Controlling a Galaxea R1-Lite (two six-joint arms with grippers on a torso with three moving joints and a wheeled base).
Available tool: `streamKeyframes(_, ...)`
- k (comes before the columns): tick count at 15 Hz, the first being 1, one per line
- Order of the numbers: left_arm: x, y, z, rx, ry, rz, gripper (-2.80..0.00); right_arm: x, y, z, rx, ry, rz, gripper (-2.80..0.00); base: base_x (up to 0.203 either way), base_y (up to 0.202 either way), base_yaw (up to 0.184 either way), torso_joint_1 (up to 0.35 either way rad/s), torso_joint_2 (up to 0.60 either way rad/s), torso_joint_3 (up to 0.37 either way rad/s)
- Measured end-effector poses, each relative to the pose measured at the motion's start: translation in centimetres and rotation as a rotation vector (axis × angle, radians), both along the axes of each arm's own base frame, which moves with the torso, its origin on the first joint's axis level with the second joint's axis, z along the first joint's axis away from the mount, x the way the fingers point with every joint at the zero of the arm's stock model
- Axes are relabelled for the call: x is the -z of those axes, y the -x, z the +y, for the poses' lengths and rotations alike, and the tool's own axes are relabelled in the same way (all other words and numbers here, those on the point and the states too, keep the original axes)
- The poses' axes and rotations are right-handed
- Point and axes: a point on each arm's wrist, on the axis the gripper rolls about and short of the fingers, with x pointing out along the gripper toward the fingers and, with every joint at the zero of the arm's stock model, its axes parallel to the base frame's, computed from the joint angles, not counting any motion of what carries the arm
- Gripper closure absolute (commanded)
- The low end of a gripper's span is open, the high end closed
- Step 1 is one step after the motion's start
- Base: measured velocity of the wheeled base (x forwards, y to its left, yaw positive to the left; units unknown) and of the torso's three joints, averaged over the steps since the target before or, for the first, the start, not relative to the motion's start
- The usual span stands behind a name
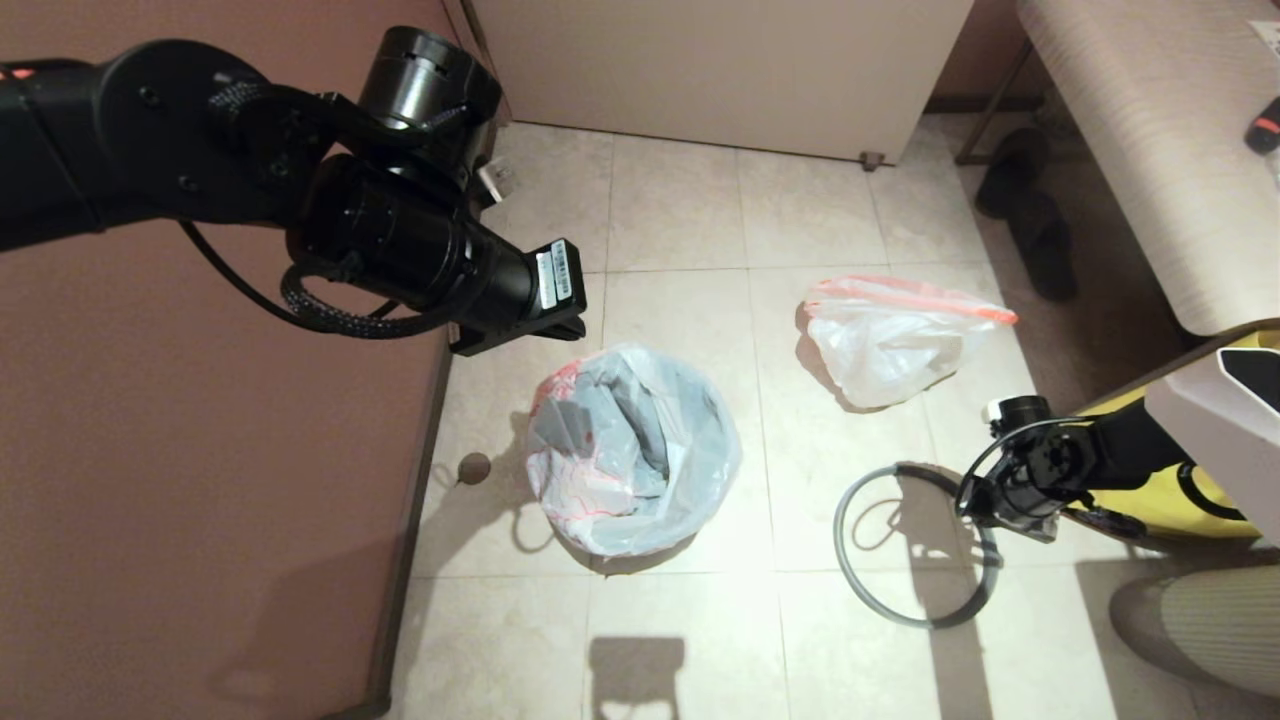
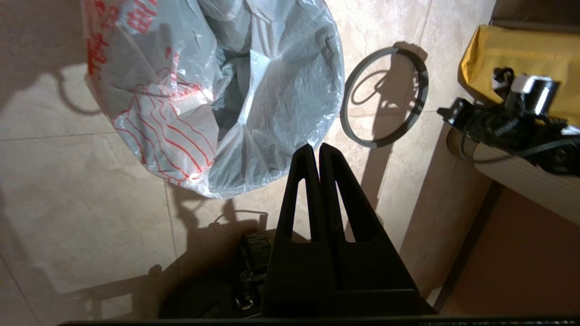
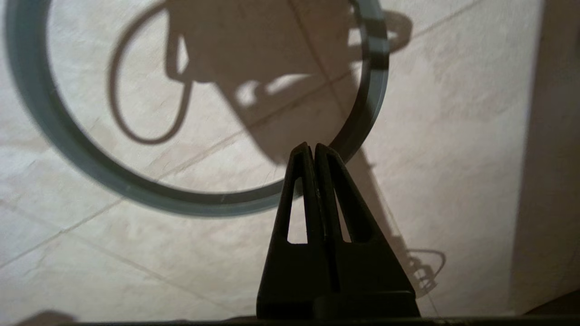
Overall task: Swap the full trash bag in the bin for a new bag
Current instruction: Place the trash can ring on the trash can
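The new bag [image 1: 635, 450], translucent white with red line drawing, lines the bin and is draped over its rim; the bin [image 2: 229, 97] shows only as a dark shape through the plastic. My left gripper [image 2: 316, 147] hovers shut and empty above the floor beside the bag's edge, its arm [image 1: 420, 250] reaching in from the left. The full trash bag [image 1: 890, 340] lies bunched on the tiles to the right. The grey rim ring [image 1: 915, 545] lies flat on the floor. My right gripper [image 3: 311, 146] hangs shut and empty just above the ring's [image 3: 136, 190] edge.
A yellow fabric bag [image 1: 1160, 500] sits behind the right arm [image 1: 1040, 480]. A reddish-brown panel [image 1: 200, 500] runs along the left, a pale cabinet [image 1: 720, 70] stands at the back, dark slippers [image 1: 1030, 220] and a bench [image 1: 1150, 150] at the right. A small brown disc [image 1: 473, 467] lies left of the bin.
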Motion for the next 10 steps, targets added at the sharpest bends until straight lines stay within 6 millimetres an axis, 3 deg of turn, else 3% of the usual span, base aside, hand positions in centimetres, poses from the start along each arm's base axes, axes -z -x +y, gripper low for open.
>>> streamKeyframes(5,1.3,-1.0,-0.8,-0.036,-0.049,0.010,0.00,4.0,-3.9,-5.9,-0.139,0.156,-0.008,0.00,0.000,0.000,0.000,0.000,0.00,0.000)
streamKeyframes(6,1.6,-1.3,-0.9,-0.039,-0.052,0.014,0.00,4.7,-4.0,-6.8,-0.158,0.173,0.014,-2.80,0.000,0.000,0.000,0.000,0.00,0.000)
streamKeyframes(10,2.4,-1.6,-1.7,-0.028,-0.068,0.034,0.00,7.9,-4.1,-7.6,-0.193,0.177,0.073,-2.80,0.000,0.000,0.000,0.000,0.00,0.000)
